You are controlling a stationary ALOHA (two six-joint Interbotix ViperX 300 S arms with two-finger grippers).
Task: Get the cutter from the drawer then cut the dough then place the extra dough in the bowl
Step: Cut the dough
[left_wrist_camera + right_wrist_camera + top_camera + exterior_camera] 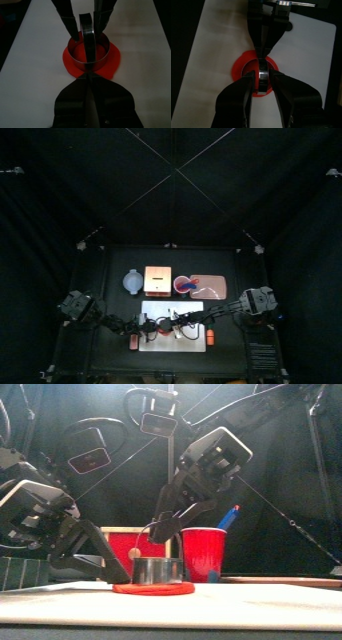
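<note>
Our right gripper [260, 70] has its jaws clamped on the wire handle of the round metal cutter [87, 50], reaching in from the right and gripping it from above. The cutter stands upright on the flat red dough [111, 63], with a rim of dough showing all round the ring.

Facing it from the other side, the left gripper [87, 82] is low over the table. Its jaws are pressed together and hold nothing, and the tip sits right at the dough's edge. We cannot tell whether it actually touches.

The dough lies on the white cutting board [40, 60], at the front of the table.

Behind the board there is a row of things. The blue-grey bowl [132, 282] is on the left and the wooden box [158, 283] just beside it. To the right is the pink tray [218, 281], and just left of it the red cup [205, 554] with a blue toy knife [229, 517] standing in it.
</note>
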